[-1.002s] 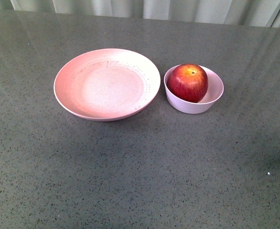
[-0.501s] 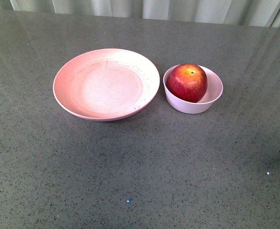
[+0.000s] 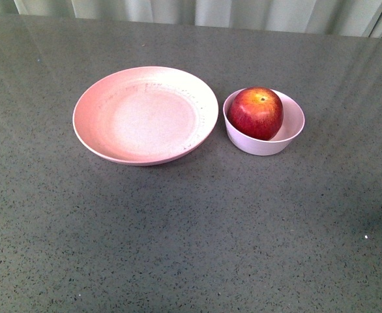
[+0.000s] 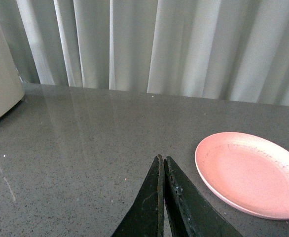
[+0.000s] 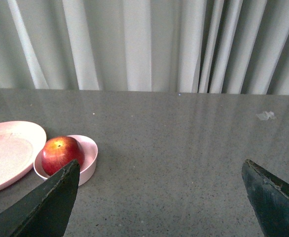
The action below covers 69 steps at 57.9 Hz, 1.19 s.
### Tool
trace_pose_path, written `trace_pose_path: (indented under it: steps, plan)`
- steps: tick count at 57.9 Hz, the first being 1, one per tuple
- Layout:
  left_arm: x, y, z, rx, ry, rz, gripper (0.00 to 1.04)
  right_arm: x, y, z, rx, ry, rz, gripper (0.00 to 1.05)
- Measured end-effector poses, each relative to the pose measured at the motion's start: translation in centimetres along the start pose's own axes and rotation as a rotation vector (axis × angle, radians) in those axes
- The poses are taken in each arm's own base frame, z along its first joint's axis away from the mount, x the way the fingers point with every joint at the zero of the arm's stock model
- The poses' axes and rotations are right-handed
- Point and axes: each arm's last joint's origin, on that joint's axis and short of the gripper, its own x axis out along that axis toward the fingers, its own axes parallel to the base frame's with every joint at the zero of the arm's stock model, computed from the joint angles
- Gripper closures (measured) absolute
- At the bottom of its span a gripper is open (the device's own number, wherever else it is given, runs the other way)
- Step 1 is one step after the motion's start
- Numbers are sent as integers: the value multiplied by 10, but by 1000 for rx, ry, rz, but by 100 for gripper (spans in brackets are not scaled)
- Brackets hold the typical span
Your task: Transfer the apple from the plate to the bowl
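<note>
Apple: the dark-red apple (image 3: 255, 113), a yellow-orange patch at its stem dimple, sits inside the bowl, leaning toward the bowl's 9 o'clock wall in the front view; it rises above the rim. It also shows in the right wrist view (image 5: 62, 155).

Bowl: the small pale pink-white bowl (image 3: 289, 134) stands upright on the surface at the 3 o'clock side of the plate, just beside it, rims close but apart in the front view.

Plate: the wide salmon-pink plate (image 3: 96, 114) lies flat, with nothing on it; faint speckles dot the inner rim near 2 o'clock. Part of it appears in the left wrist view (image 4: 218, 158) and, cut off at the picture's edge, in the right wrist view (image 5: 1, 133).

Surface: a grey speckled surface (image 3: 197, 241) carries both dishes; pale pleated curtains (image 5: 134, 44) hang behind its far edge.

Left gripper: the left gripper (image 4: 162, 163) has its dark fingers pressed together at the tips, holding nothing, above bare surface and well apart from the plate.

Right gripper: the right gripper (image 5: 162, 173) is spread wide, one finger (image 5: 46, 202) near the bowl and the other at the opposite edge of the picture, holding nothing.

Front view: neither arm shows.
</note>
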Motion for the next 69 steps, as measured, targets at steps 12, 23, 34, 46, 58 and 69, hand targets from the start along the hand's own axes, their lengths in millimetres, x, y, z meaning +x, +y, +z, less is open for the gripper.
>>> trace_pose_path:
  steps: [12,23,34,46,58,69]
  plan:
    - [-11,0,-3,0,11,-1,103,0,0,0,0,0,0,9]
    - [-11,0,-4,0,16,1,103,0,0,0,0,0,0,9]
    - [-11,0,-4,0,16,1,103,0,0,0,0,0,0,9]
    - [-11,0,-4,0,16,1,73,0,0,0,0,0,0,9]
    - [-11,0,-4,0,16,1,38,0,0,0,0,0,0,9]
    - [-11,0,-4,2,16,1,7,0,0,0,0,0,0,9]
